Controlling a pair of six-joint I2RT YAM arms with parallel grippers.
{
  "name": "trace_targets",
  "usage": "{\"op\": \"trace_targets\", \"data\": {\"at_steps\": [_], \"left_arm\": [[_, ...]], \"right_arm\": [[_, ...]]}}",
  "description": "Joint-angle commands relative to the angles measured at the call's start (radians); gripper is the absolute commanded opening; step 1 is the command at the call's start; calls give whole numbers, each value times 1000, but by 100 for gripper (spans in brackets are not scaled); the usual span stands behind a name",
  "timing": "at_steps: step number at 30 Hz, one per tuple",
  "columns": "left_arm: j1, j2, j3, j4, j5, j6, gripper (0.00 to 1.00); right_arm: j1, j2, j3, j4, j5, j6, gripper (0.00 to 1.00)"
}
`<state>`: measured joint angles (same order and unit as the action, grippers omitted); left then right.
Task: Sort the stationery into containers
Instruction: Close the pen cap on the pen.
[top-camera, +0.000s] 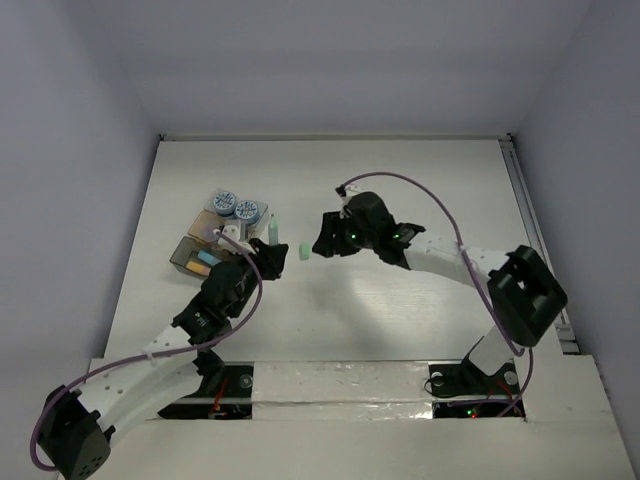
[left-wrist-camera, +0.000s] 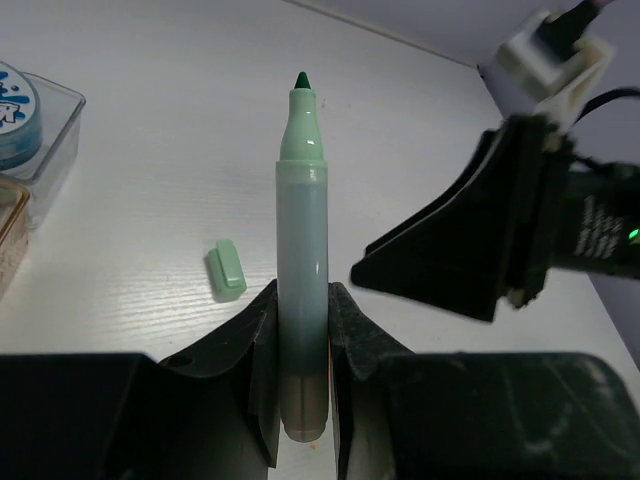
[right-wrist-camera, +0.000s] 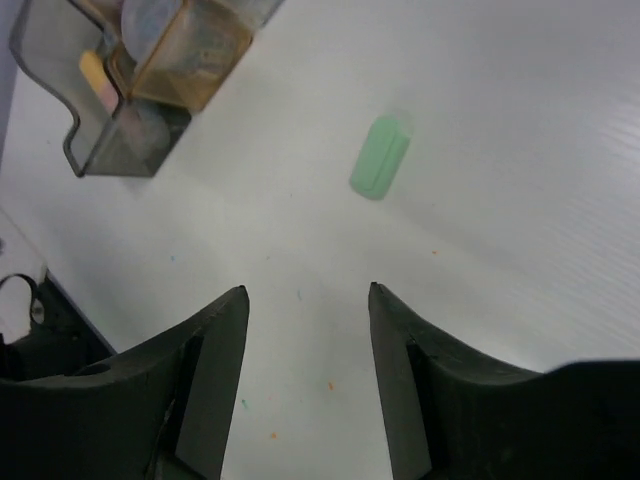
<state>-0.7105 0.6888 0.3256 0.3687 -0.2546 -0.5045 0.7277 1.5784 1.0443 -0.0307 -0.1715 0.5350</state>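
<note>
Green marker (left-wrist-camera: 302, 230), uncapped, dark tip pointing away from the wrist camera, barrel clamped between the two fingers of the left gripper (left-wrist-camera: 302, 310), lower end sunk in the gap between them. Matching green cap (left-wrist-camera: 226, 270) flat on the white table (top-camera: 400, 180), just left of the marker in the left wrist view, touching neither gripper. Right gripper (right-wrist-camera: 308, 295) empty, fingers spread apart, over bare table with the cap beyond its fingertips. From above, facing the left gripper, the cap between the two. Contact between right fingers and table not discernible.

Three see-through boxes side by side at the table's left. Far container (top-camera: 262, 214) holding round blue-patterned tubs (top-camera: 224, 200), two countable from above. Near container (top-camera: 180, 258) holding short coloured sticks (top-camera: 205, 258), number not discernible. Marker outside all three boxes, raised in the grip just beside the right-hand edge of the far container as seen from above.
</note>
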Motion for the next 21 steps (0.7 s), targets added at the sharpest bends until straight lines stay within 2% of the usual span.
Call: {"op": "trace_targets", "data": {"at_steps": [1, 2, 4, 5, 7, 14, 21], "left_arm": [[14, -40, 3, -14, -28, 26, 0], [14, -46, 0, -13, -38, 26, 0], [25, -77, -3, -10, -69, 35, 0], [25, -89, -3, -13, -78, 38, 0], [25, -127, -11, -11, -92, 43, 0], [25, -160, -45, -13, -92, 52, 0], [25, -158, -53, -2, -81, 57, 0]], "right_arm": [[62, 84, 80, 58, -20, -29, 56], [76, 112, 97, 80, -37, -20, 45], [104, 170, 158, 84, -33, -9, 29], [113, 228, 181, 81, -30, -4, 13], [137, 285, 246, 81, -23, 3, 2], [150, 471, 373, 68, 70, 26, 0], [150, 512, 395, 14, 128, 8, 0]]}}
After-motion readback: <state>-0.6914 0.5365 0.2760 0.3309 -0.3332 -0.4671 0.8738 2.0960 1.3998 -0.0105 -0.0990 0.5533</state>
